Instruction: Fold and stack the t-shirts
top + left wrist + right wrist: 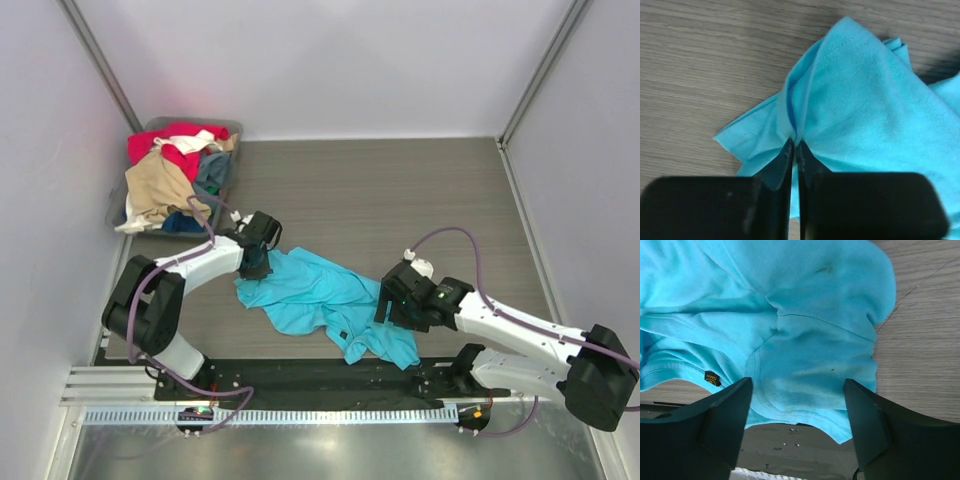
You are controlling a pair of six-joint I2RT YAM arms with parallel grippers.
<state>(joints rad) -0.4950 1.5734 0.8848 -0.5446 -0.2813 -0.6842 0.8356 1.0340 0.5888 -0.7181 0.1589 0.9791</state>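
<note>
A plain bright turquoise cotton t-shirt [320,298] with a small black tag marked in yellow [712,378] lies on a dark grey-brown wood-grain tabletop [420,190]. The clear grey plastic bin [233,130] holds a red t-shirt [160,143], a tan t-shirt [155,190], a cream-white t-shirt [207,139] and a dark blue-grey t-shirt [213,172], all plain. The left gripper [795,150] and right gripper [797,410] are black, on white arms with purple cables [450,232], between pale lilac-white walls [320,60].
</note>
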